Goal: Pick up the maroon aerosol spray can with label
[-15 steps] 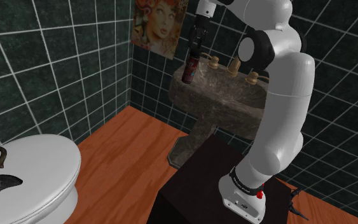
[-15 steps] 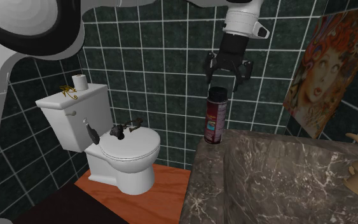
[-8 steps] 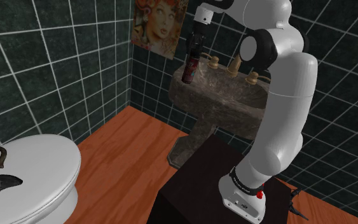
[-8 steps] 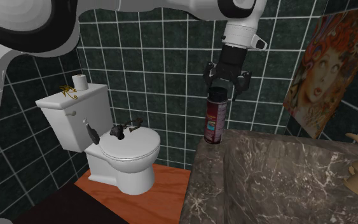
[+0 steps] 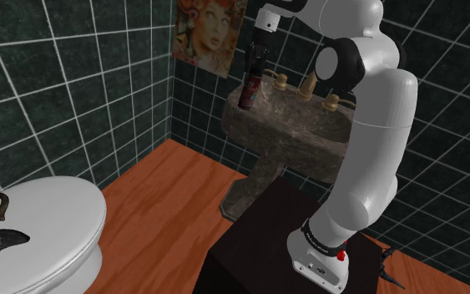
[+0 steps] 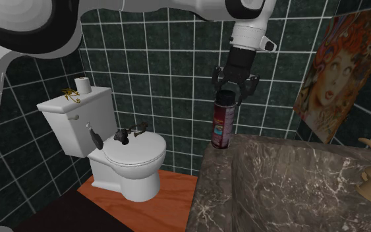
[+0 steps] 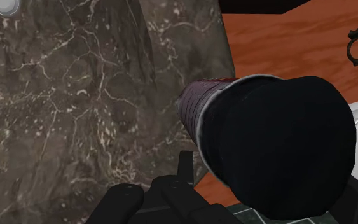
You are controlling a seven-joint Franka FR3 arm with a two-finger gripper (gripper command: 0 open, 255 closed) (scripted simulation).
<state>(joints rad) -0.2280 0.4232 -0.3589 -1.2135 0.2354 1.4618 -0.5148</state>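
The maroon spray can (image 6: 221, 126) with a label and a black cap stands upright on the corner of the dark marble sink (image 6: 217, 191), near the tiled wall. My black gripper (image 6: 229, 93) comes straight down onto it and is still open around the cap, one finger on each side. In the shoulder view the can (image 5: 247, 90) stands at the sink's left end with the gripper (image 5: 255, 60) on top of it. Seen from the wrist, the black cap (image 7: 285, 140) looms large between the fingers (image 7: 125, 202), with the maroon body (image 7: 199, 105) to the left of it.
The sink basin (image 5: 291, 134) has tan faucet handles (image 5: 308, 88) along its back. A white toilet (image 6: 131, 155) with a paper roll (image 6: 82, 84) on its tank stands on the wooden floor. A portrait poster (image 6: 339, 72) hangs on the dark tiled wall behind the can.
The gripper came down over the can's cap, and its fingers are still spread wide. The can has stayed in place.
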